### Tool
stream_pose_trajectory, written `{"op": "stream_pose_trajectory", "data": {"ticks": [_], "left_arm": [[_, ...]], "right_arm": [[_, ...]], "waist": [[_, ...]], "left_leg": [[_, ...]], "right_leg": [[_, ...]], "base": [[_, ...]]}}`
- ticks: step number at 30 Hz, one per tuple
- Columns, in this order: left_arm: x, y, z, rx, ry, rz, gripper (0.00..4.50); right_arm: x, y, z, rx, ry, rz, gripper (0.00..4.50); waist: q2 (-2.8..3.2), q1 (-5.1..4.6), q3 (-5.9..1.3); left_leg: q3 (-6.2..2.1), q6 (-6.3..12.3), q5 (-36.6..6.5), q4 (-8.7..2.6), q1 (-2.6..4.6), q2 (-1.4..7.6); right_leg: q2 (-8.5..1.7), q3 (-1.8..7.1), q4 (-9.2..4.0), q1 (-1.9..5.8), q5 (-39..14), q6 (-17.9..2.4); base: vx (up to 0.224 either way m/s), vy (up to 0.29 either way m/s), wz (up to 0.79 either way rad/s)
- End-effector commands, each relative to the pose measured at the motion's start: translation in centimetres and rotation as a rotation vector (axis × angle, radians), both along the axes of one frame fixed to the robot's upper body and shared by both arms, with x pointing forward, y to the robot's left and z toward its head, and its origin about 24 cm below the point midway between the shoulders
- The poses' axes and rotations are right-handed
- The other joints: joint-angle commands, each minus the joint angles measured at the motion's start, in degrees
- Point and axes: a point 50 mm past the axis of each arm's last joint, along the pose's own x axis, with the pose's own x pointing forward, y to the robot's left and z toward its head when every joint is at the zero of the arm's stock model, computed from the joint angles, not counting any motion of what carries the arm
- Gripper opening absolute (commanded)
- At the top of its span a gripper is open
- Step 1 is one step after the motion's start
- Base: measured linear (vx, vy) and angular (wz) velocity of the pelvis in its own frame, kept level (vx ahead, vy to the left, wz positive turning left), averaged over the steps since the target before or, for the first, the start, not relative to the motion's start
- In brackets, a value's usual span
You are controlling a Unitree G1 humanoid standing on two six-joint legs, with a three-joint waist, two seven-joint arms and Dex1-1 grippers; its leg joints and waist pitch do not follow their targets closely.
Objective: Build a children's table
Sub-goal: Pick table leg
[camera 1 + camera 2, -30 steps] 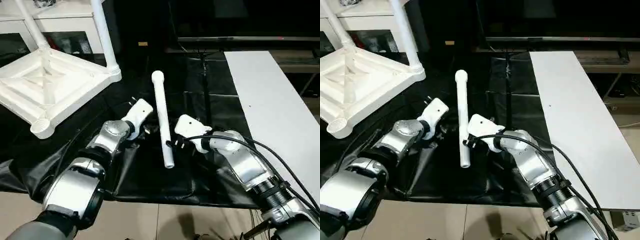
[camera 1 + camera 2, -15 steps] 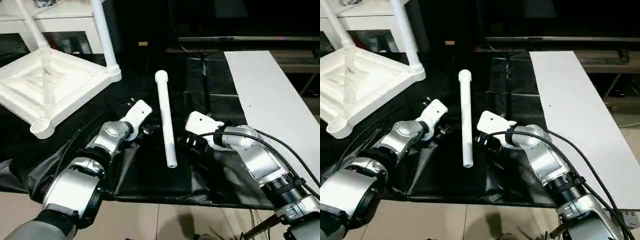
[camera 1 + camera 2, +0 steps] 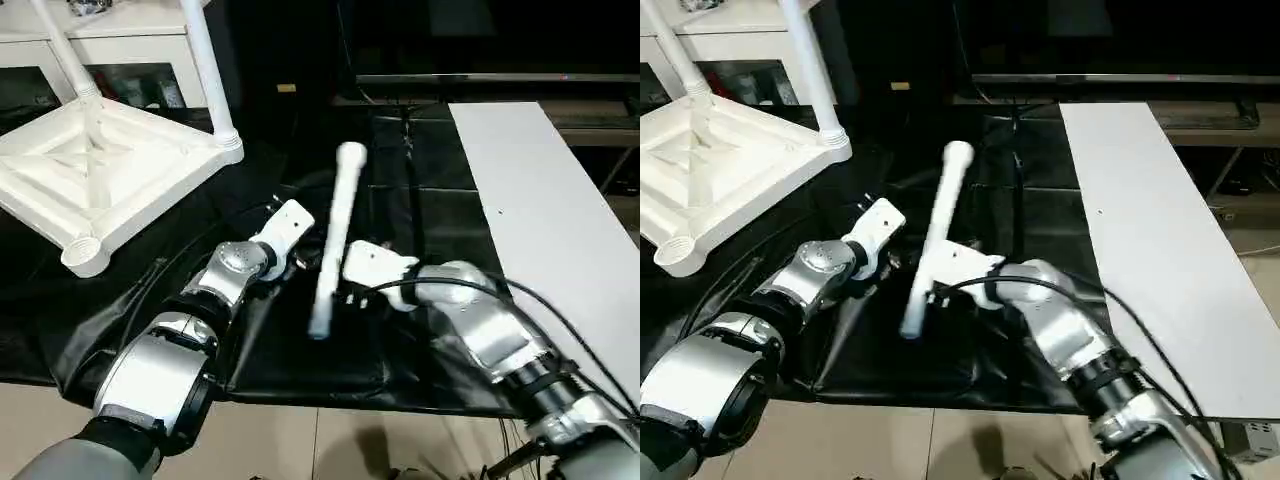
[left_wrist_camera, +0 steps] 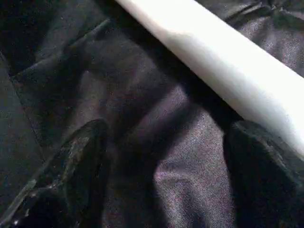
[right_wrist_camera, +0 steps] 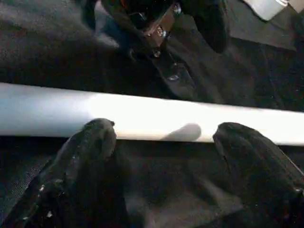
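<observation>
Black sheeting is covering the work surface, where a loose white leg is lying slanted between both grippers. The left gripper and right gripper are standing spread wide, grasping nothing. The upturned tabletop is resting far left.

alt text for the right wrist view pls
A white table leg lies crosswise over black cloth, just beyond the right tool, whose two black fingers stand open. The left tool is on the leg's far side.
</observation>
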Motion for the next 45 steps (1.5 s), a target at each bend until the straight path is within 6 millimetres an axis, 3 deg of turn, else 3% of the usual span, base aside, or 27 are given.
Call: {"op": "stream_pose_trajectory", "data": {"ticks": [1,7,8,9,13,21,25,26,29,33,35,36,37,38,39,41,44,45], "left_arm": [[-0.1,-0.1,-0.1,0.019,0.010,-0.015,4.49],[0.0,0.0,-0.1,0.024,0.008,-0.017,4.49],[0.0,0.1,0.1,0.028,0.003,-0.020,4.49],[0.1,0.2,0.2,0.030,0.000,-0.023,4.49],[0.2,0.3,0.4,0.033,-0.004,-0.033,4.49],[0.5,1.0,1.1,0.062,-0.039,-0.049,4.49],[1.2,2.4,2.6,0.064,-0.083,-0.014,4.49],[1.3,2.6,2.7,0.062,-0.088,-0.010,4.49],[1.6,3.4,4.0,0.029,-0.105,-0.021,4.49],[1.7,4.0,5.2,-0.081,-0.078,-0.058,4.49],[1.6,4.2,5.3,-0.211,0.033,-0.059,4.49],[1.4,3.5,5.7,-0.365,0.118,-0.089,4.49],[1.4,3.5,5.7,-0.365,0.118,-0.089,4.49],[0.9,2.7,5.7,-0.431,0.170,-0.132,4.49],[0.7,2.3,5.6,-0.443,0.190,-0.148,4.49],[0.0,1.4,4.9,-0.433,0.229,-0.188,4.49],[-0.8,0.8,3.7,-0.365,0.266,-0.215,4.49],[-1.2,0.8,2.6,-0.299,0.278,-0.209,4.49]], "right_arm": [[0.1,1.0,-0.3,-0.004,0.010,0.026,3.89],[0.5,2.0,-0.3,0.016,0.009,0.024,3.89],[0.6,2.7,-0.3,0.022,0.005,0.036,3.89],[0.6,3.2,-0.2,0.027,0.003,0.044,3.89],[0.7,4.1,-0.1,0.035,-0.004,0.061,3.89],[1.0,5.9,0.5,0.101,-0.022,0.067,3.89],[1.3,6.3,1.6,0.214,-0.010,0.027,3.89],[1.4,6.2,1.7,0.228,-0.007,0.021,3.89],[1.8,5.0,2.3,0.240,-0.012,0.000,3.89],[2.0,2.3,2.7,0.195,-0.031,-0.016,3.89],[2.0,0.9,3.0,0.176,-0.048,-0.032,3.89],[1.8,-1.5,3.2,0.159,-0.053,-0.094,3.89],[1.8,-1.5,3.2,0.159,-0.053,-0.094,3.89],[1.5,-3.5,3.2,0.130,-0.050,-0.154,3.89],[1.4,-4.3,3.1,0.115,-0.049,-0.177,3.89],[1.1,-5.8,3.0,0.084,-0.048,-0.223,3.89],[0.7,-7.2,2.9,0.072,-0.039,-0.264,3.89],[0.5,-8.1,2.9,0.065,-0.039,-0.289,3.89]], "waist": [[-0.50,0.10,-4.09],[-0.43,0.00,-3.98],[-0.87,-0.01,-3.96],[-0.53,0.03,-3.98],[-0.84,0.07,-3.99],[-0.72,0.08,-3.99],[-0.78,0.12,-4.16],[-0.60,0.26,-4.45],[-0.91,0.38,-4.47],[-1.12,1.53,-4.51],[-1.14,1.99,-4.45],[-1.34,2.19,-4.47],[-1.49,2.48,-4.35],[-1.27,3.03,-4.34],[-1.29,3.63,-4.43],[-1.59,3.64,-4.39],[-1.46,3.54,-4.38],[-1.10,3.50,-4.39]], "left_leg": [[-1.35,6.03,-8.1,-5.46,0.24,3.77],[-1.36,5.43,-9.1,-5.64,0.26,3.80],[-1.29,5.44,-9.1,-5.66,0.25,3.84],[-1.34,5.38,-9.1,-5.69,0.32,3.83],[-1.29,5.54,-8.2,-5.67,0.30,3.91],[-1.33,6.06,-7.1,-5.72,0.29,3.99],[-1.29,6.46,-5.5,-5.58,0.34,4.04],[-1.32,7.36,-2.9,-5.27,0.37,4.02],[-1.13,8.58,-0.6,-4.99,0.32,3.89],[-0.80,9.92,2.3,-4.63,0.45,3.91],[-0.50,10.13,2.6,-4.49,0.59,3.82],[-0.33,9.90,3.0,-4.48,0.58,3.89],[-0.15,9.76,3.0,-4.53,0.56,4.06],[-0.06,9.73,2.4,-4.49,0.75,4.25],[0.14,9.82,2.8,-4.33,0.97,4.34],[0.11,10.24,3.2,-4.33,0.38,4.19],[0.15,10.76,2.4,-4.18,0.31,4.01],[0.06,10.66,2.1,-4.19,0.27,3.92]], "right_leg": [[-3.32,1.73,-2.96,3.56,-3.8,-19.3],[-3.36,1.73,-2.98,3.46,-4.7,-19.5],[-3.35,1.77,-3.05,3.44,-4.6,-19.3],[-3.41,1.77,-2.98,3.40,-4.9,-19.4],[-3.48,1.82,-2.92,3.35,-4.3,-19.3],[-3.58,1.82,-2.68,3.32,-3.6,-19.5],[-3.61,1.84,-2.38,3.27,-1.1,-19.8],[-3.63,1.77,-1.93,3.24,1.9,-20.2],[-3.50,1.67,-1.75,3.14,3.8,-20.6],[-3.51,1.69,-1.37,3.08,4.8,-20.9],[-3.47,1.67,-1.27,2.84,4.4,-21.3],[-3.52,1.72,-1.16,3.02,4.2,-21.4],[-3.65,1.82,-1.17,3.04,4.0,-21.5],[-3.60,1.81,-1.26,2.78,2.5,-21.6],[-3.54,1.83,-1.25,2.51,2.7,-21.7],[-3.51,1.80,-1.23,2.96,2.8,-21.4],[-3.35,1.76,-1.68,2.90,0.4,-20.5],[-3.30,1.71,-1.72,2.95,-0.2,-20.3]], "base": [[0.000,0.000,0.00],[0.000,0.000,0.00],[0.000,0.000,0.00],[0.000,0.000,0.00],[0.000,0.000,0.00],[0.000,0.000,0.00],[0.000,0.000,0.00],[0.000,0.000,0.00],[0.000,0.000,0.00],[0.000,0.000,0.00],[0.000,0.000,0.00],[0.000,0.000,0.00],[0.000,0.000,0.00],[0.000,0.000,0.00],[0.000,0.000,0.00],[0.000,0.000,0.00],[0.000,0.000,0.00],[0.000,0.000,0.00]]}}
